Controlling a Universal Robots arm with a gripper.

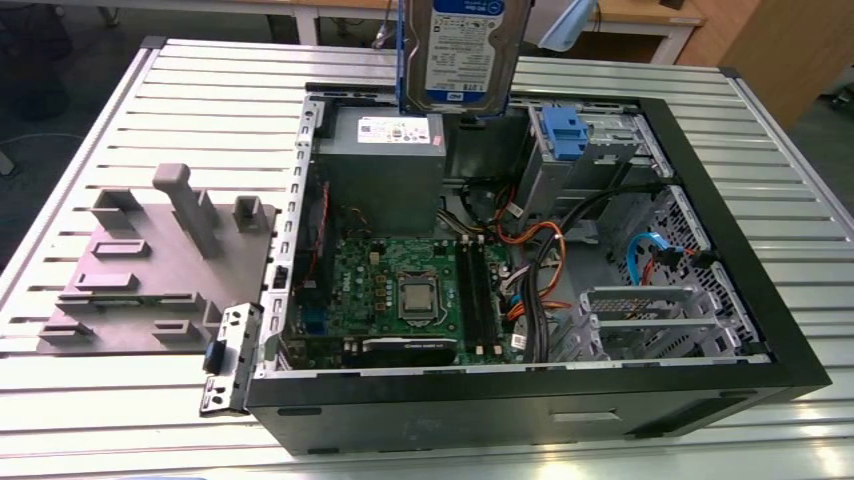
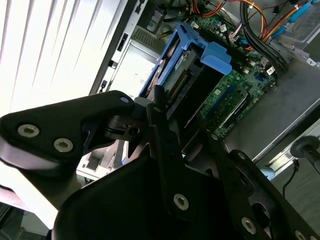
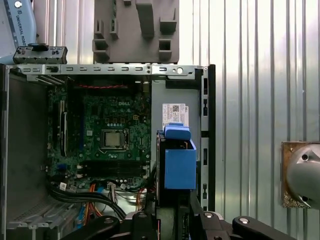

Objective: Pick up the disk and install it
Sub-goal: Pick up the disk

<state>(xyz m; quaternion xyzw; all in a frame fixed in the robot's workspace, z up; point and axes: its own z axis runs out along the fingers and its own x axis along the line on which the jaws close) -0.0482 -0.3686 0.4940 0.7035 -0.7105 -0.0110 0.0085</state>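
One disk (image 1: 461, 50), a silver drive in its blue carrier, hangs on edge above the open computer case (image 1: 787, 360) in the exterior view, roughly over the grey power supply (image 1: 387, 170). In the first wrist view the gripper (image 3: 172, 212) has its fingers closed against the carrier's two sides.

Step in hand, as judged: pick-up done, install not yet done. The disk touches no part of the case.

The drive bay with its blue latch (image 1: 567, 135) sits nearby, toward the exterior view's right.

Judgement: seating calls for squaring the carrier to the bay opening and keeping clear of the cables (image 1: 561, 235).
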